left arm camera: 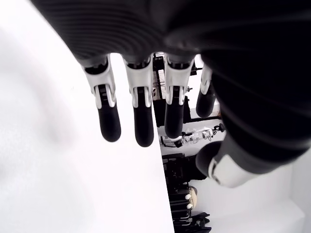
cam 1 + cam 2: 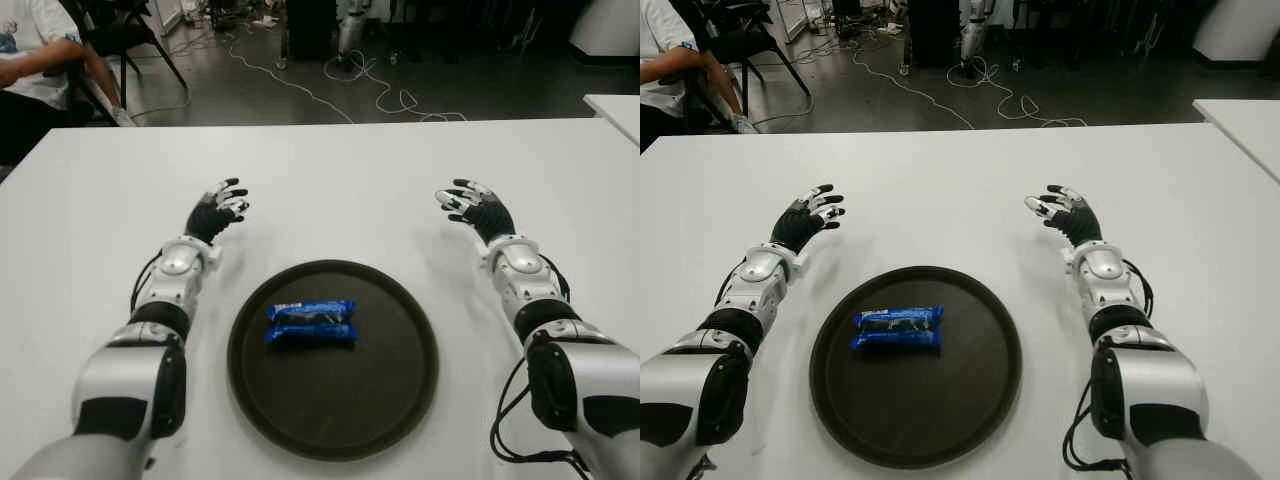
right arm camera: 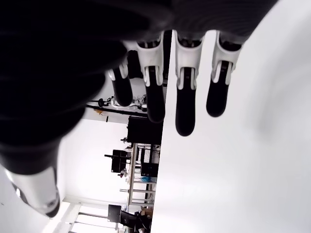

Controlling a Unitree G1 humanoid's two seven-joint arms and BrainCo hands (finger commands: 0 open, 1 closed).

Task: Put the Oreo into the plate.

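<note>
one oreo (image 2: 311,324) pack, blue, lying flat inside dark round plate (image 2: 400,400) nearest robot, on white bench (image 2: 330,190). left hand (image 2: 218,210) beyond plate on its left, fingers released, holding nothing. right hand (image 2: 478,208) on plate's right, likewise released, empty. placing step judged complete; no further move needed.

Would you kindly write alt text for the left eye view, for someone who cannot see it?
A blue Oreo pack lies in a round dark plate on a white table. The left robot hand and right robot hand show open and empty on either side. A seated person is at far left.
</note>
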